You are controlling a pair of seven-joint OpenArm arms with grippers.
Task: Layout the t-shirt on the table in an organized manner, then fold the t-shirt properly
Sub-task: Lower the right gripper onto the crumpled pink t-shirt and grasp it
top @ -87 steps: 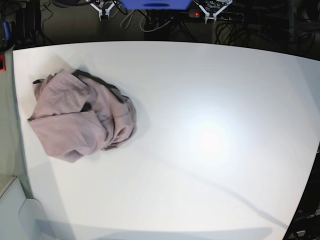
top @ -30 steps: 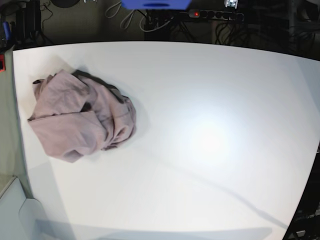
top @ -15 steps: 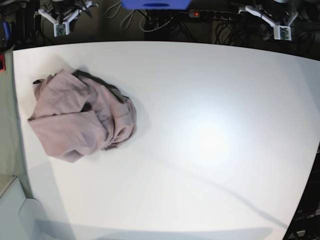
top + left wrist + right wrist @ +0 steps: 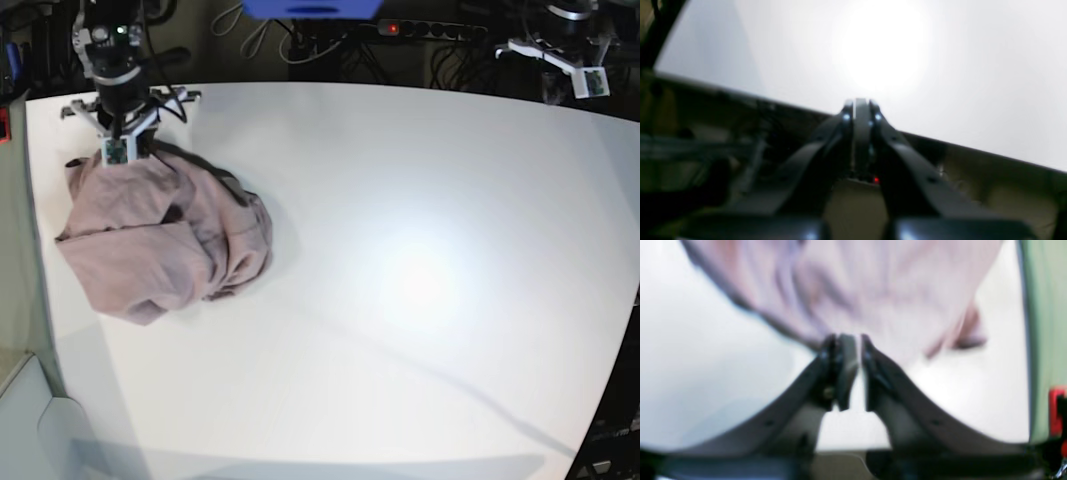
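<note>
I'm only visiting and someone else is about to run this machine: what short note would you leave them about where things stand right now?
Right gripper: over the far edge of the t-shirt, jaws a small way apart, nothing held.
Left gripper: at the table's far edge, away from the cloth, jaws look shut, empty.
T-shirt: crumpled in a heap near the table's side edge.
Done: nothing yet.
Left: spread it flat, then fold it.
</note>
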